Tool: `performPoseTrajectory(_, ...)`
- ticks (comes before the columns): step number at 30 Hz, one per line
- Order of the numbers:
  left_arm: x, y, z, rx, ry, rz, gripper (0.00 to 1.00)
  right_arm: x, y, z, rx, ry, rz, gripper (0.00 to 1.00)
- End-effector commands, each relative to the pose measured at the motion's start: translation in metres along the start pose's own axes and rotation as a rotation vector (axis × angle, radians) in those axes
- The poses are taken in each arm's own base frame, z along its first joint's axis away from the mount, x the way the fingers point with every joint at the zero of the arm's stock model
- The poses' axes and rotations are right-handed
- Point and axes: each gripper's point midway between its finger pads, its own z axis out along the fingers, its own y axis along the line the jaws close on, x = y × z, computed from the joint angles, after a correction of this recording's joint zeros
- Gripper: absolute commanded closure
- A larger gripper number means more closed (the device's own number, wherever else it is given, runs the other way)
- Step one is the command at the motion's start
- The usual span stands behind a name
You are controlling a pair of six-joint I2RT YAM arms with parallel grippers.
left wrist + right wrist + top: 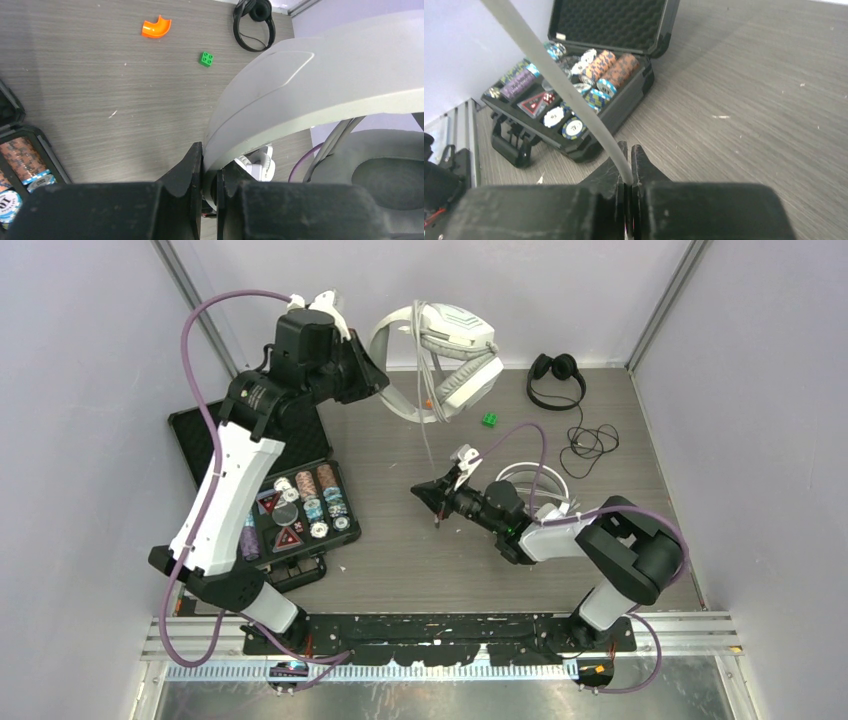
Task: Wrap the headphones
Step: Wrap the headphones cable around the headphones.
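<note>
Clamped the left gripper (210, 167) shut on the headband (300, 85) of the white headset (450, 355), band wedged edge-on between the fingers, whole headset held clear of the table (400, 570) toward 12 o'clock. Pinched the right gripper (630, 162) together on the white cable (551, 80) near the table's centre, cord leading from the jaws up toward 12 o'clock and the earcups. Judged as mid-wrap, with some turns of cable visible round the headset. Risked, 1st, a slip: thin smooth cord in a narrow fingertip pinch, likely to pull free under any sideways drag. Risked, 2nd, a twist of the headset in the left grip, caught only on a curved, slick band, if pulled hard from below. Risked, 3rd, a snag on the second pale headset (520, 478), lying just under the right arm at about 3 o'clock, its own cable too hidden to trace, easily swept along by the forearm. Noted the green block (489, 419) just below the raised earcups, the orange piece (156, 26) near it, the black headset (557, 375) at 1 o'clock with its black cable (590, 440) loose beside it, and the open chip case (305, 510) at 9 o'clock, all near enough to catch a wide loop.
</note>
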Motion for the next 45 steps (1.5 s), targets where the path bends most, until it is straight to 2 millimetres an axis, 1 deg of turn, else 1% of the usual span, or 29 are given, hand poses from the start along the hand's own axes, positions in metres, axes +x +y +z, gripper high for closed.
performPoseTrajectory(1, -0.045, -0.029, -0.030, 0.106, -0.151, -0.015, 1.00, -0.025, 0.005, 0.000, -0.022, -0.138, 0.031, 1.00)
performPoseTrajectory(3, -0.044, -0.029, -0.032, 0.109, -0.143, -0.013, 1.00, -0.024, 0.001, -0.003, -0.005, -0.155, 0.039, 1.00)
performPoseTrajectory(6, -0.044, -0.024, -0.035, 0.090, -0.145, -0.001, 1.00, -0.023, -0.007, -0.009, 0.019, -0.155, 0.051, 1.00)
performPoseTrajectory(9, -0.049, -0.016, -0.040, 0.060, -0.160, 0.001, 1.00, -0.022, -0.016, -0.016, 0.048, -0.156, 0.063, 1.00)
performPoseTrajectory(11, -0.055, -0.009, -0.042, 0.037, -0.182, -0.008, 1.00, -0.020, -0.019, -0.020, 0.056, -0.150, 0.066, 1.00)
performPoseTrajectory(14, -0.063, -0.005, -0.044, 0.029, -0.211, -0.029, 1.00, -0.016, -0.023, -0.025, 0.070, -0.141, 0.074, 1.00)
performPoseTrajectory(18, -0.069, -0.003, -0.044, 0.034, -0.223, -0.038, 1.00, -0.009, -0.026, -0.029, 0.082, -0.126, 0.080, 1.00)
performPoseTrajectory(21, -0.067, -0.007, -0.043, 0.067, -0.197, -0.004, 1.00, -0.011, -0.031, -0.030, 0.092, -0.134, 0.097, 1.00)
performPoseTrajectory(23, -0.059, -0.013, -0.043, 0.118, -0.149, 0.040, 1.00, -0.017, -0.036, -0.031, 0.097, -0.143, 0.115, 1.00)
performPoseTrajectory(26, -0.034, -0.029, -0.049, 0.276, -0.045, 0.206, 1.00, -0.026, -0.046, -0.033, 0.097, -0.142, 0.162, 1.00)
performPoseTrajectory(28, -0.018, -0.029, -0.051, 0.344, 0.005, 0.312, 1.00, -0.033, -0.052, -0.035, 0.099, -0.128, 0.220, 1.00)
performPoseTrajectory(30, -0.005, -0.022, -0.051, 0.359, 0.047, 0.404, 1.00, -0.039, -0.057, -0.038, 0.099, -0.102, 0.253, 1.00)
performPoseTrajectory(32, 0.010, -0.011, -0.046, 0.358, 0.108, 0.483, 1.00, -0.041, -0.060, -0.044, 0.114, -0.048, 0.286, 1.00)
performPoseTrajectory(34, 0.025, -0.004, -0.043, 0.378, 0.173, 0.551, 1.00, -0.038, -0.063, -0.051, 0.139, 0.016, 0.313, 1.00)
performPoseTrajectory(37, 0.042, 0.007, -0.033, 0.418, 0.211, 0.677, 1.00, -0.036, -0.063, -0.064, 0.176, 0.105, 0.359, 1.00)
performPoseTrajectory(39, 0.051, 0.012, -0.030, 0.460, 0.221, 0.789, 1.00, -0.035, -0.059, -0.076, 0.202, 0.180, 0.397, 1.00)
performPoseTrajectory(41, 0.061, 0.015, -0.025, 0.521, 0.218, 0.909, 1.00, -0.037, -0.047, -0.086, 0.185, 0.229, 0.423, 1.00)
performPoseTrajectory(42, 0.069, 0.016, -0.022, 0.557, 0.225, 0.972, 1.00, -0.039, -0.039, -0.091, 0.164, 0.245, 0.439, 1.00)
performPoseTrajectory(45, 0.095, 0.022, -0.010, 0.585, 0.290, 1.135, 1.00, -0.051, -0.020, -0.102, 0.127, 0.263, 0.479, 1.00)
